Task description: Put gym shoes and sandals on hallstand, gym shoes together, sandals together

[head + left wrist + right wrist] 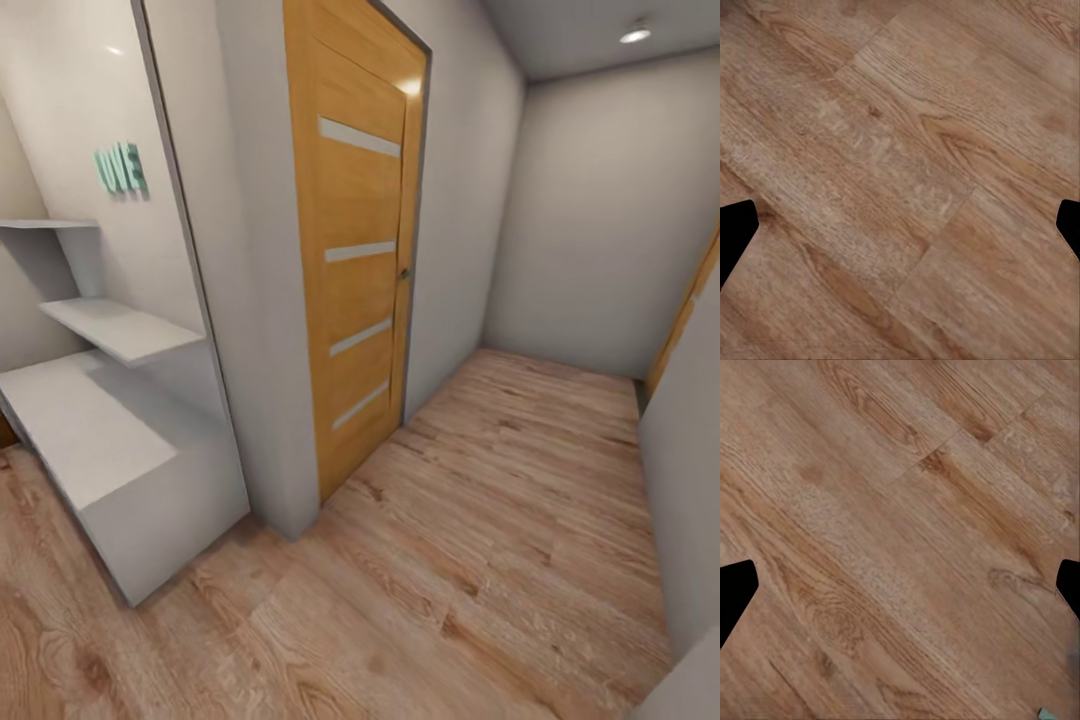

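Ahead of us we see 1 orange door (360,260) with 4 pale slats, 1 pale unit (120,470) under teal lettering (120,168), and wood-grain floor (500,540). Below each wrist, the left tool (900,225) and right tool (900,585) stand apart over bare planks.

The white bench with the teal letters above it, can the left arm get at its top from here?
Probably not yet. The white bench stands off at the head view's left against the wall, while the left gripper, jaws apart, faces bare wood floor. Nothing blocks the way; the arm just isn't aimed there.
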You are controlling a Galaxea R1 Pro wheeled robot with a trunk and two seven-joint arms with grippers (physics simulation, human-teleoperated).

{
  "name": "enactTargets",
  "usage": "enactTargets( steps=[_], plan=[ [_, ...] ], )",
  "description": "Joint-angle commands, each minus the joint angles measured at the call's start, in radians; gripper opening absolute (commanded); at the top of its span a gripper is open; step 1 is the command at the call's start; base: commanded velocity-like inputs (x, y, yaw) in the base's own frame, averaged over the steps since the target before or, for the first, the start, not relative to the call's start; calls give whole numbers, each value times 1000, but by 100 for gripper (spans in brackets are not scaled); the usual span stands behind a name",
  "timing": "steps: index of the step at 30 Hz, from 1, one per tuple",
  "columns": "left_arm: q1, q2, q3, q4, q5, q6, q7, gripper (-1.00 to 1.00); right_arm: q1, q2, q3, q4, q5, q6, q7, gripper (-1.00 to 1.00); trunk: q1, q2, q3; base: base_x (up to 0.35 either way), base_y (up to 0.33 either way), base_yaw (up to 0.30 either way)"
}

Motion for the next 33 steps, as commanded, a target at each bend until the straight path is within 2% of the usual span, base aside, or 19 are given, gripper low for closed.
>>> enactTargets(
  steps=[1,33],
  plan=[
    [-1,0,3,1,1,-3,-1,100,-1,0,0,1,5,-3,0,100,1,0,-1,335,-25,0],
    [-1,0,3,1,1,-3,-1,100,-1,0,0,1,5,-3,0,100,1,0,-1,336,-3,0]
  ],
)
